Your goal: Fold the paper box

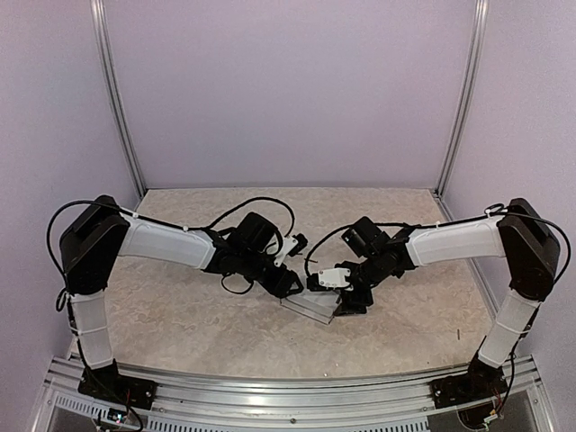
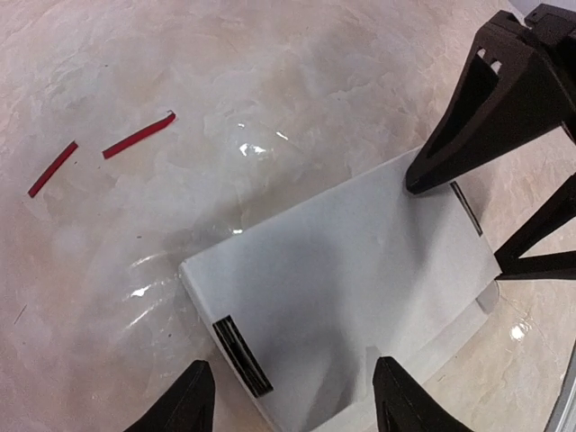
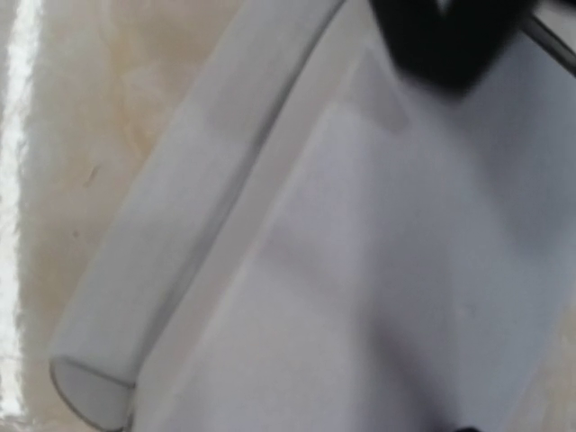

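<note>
- Pale grey-white card makes up the paper box (image 1: 310, 309), which lies flat on the marbled beige table (image 1: 180, 315), near the middle of it and between the two arms.
- From the left wrist view the box shows a broad, smooth top face with a small dark slot (image 2: 241, 346) at its near end and another at the far end.
- Left gripper (image 2: 297, 400): its two black fingers stand wide apart with the box's near end between them. A gap shows between one finger and the card, so nothing is clamped.
- Right gripper (image 1: 349, 301): it reaches in from the opposite side, and one fingertip (image 2: 432, 171) rests on the far edge of the box's top face. The fingers are spread, but whether they pinch the card cannot be told.
- The right wrist view is very close and blurred. It shows the card filling the frame, with a long flap (image 3: 90, 396) with a rounded corner running along one side of the box, and a dark finger at the top edge.
- Two thin red strips (image 2: 139, 135) lie on the table, well apart from the box.
</note>
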`<move>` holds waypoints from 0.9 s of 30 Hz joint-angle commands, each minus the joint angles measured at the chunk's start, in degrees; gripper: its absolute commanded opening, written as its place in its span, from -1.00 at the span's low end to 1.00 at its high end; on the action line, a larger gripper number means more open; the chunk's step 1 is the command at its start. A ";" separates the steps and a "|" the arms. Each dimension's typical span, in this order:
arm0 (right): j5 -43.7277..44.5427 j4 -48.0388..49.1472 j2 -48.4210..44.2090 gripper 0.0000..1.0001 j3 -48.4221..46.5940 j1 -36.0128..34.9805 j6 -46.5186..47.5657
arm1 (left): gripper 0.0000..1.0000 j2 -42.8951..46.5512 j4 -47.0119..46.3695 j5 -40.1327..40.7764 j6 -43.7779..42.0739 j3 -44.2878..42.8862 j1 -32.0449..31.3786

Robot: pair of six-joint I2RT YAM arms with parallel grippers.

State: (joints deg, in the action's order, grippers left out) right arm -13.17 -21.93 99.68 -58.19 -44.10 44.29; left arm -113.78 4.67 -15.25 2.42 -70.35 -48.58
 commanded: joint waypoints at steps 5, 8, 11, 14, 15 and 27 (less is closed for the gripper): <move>-0.36 0.05 0.45 0.55 0.51 -0.53 -1.62 | 0.13 14.48 -1.73 7.30 10.58 14.03 -2.27; 0.31 0.15 0.34 0.54 0.46 -0.84 -2.07 | 0.02 16.86 -3.97 8.90 12.46 19.87 -3.62; 2.71 0.69 0.12 0.54 0.89 -2.22 -1.98 | -0.02 16.73 -7.25 9.80 13.38 22.27 -3.96; 5.64 1.52 -0.29 0.54 1.77 -3.86 -1.63 | -0.01 15.46 -8.80 11.28 12.58 20.53 -4.62; 6.38 1.81 -0.42 0.54 1.99 -4.23 -1.60 | 0.00 15.22 -9.37 11.56 12.27 19.49 -4.68; 8.02 1.75 -2.34 0.54 1.88 -5.10 -2.35 | 0.08 -2.02 4.89 10.43 9.43 -6.13 -0.74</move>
State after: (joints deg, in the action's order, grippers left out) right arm -6.02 -19.53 99.07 -56.99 -48.51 42.85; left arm -107.68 1.10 -4.54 13.56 -71.26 -50.57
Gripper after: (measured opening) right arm 0.770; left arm 0.545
